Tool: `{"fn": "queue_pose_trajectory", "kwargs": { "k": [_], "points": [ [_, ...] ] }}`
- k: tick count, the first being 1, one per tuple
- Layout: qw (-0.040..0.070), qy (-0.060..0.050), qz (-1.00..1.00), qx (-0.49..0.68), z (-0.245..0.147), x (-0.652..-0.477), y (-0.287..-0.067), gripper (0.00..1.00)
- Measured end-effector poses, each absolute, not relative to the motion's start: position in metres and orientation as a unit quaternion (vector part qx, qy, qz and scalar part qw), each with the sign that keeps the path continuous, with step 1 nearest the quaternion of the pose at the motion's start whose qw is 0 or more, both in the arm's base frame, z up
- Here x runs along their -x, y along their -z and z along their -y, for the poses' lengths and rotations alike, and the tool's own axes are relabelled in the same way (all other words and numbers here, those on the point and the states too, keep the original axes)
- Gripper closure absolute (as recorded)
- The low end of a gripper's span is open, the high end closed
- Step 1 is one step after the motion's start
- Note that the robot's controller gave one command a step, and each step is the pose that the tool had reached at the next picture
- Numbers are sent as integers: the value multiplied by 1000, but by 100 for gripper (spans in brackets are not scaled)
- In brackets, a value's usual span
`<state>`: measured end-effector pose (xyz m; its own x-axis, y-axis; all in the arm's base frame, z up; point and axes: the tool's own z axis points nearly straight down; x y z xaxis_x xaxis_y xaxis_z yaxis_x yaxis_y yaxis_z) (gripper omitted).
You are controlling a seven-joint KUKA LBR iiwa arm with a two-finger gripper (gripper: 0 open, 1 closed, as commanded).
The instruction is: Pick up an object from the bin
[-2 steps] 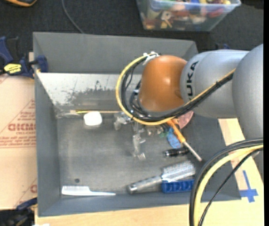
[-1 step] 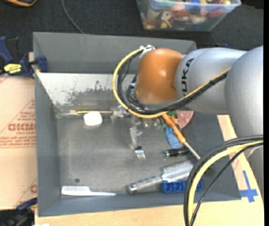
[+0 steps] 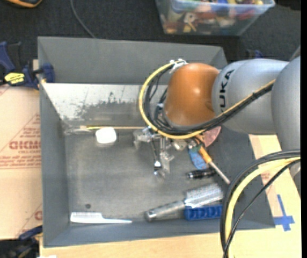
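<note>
Near the middle of the bin (image 3: 51, 171), my gripper (image 3: 159, 167) hangs low over bare floor, and I cannot tell whether it is wide or narrow. Nearest, just right of it in the view, lies 1 small black pen-like stick (image 3: 199, 173). I judge it light, stiff and slippery, best pinched across its middle.

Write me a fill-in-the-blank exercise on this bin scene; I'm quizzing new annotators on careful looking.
1. The small round object just below the thin yellow rod is ___ in colour.
2. In the camera view, that object lies to the ___ of the gripper.
3. The ridged piece beside the hairbrush is ___ in colour.

Missing words: white; left; blue.
</note>
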<state>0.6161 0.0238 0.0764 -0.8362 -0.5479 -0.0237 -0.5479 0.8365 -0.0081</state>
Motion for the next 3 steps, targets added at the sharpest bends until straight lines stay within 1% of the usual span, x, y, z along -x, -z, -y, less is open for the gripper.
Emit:
{"fn": "queue_pose_trajectory", "kwargs": {
  "k": [1, 2, 3],
  "points": [
    [16, -1, -959, 282, -4, -624, -75, 0],
    [16, 0, -967, 254, 12, -637, -75, 0],
    [16, 2, -943, 333, 15, -639, -76, 0]
  ]
}}
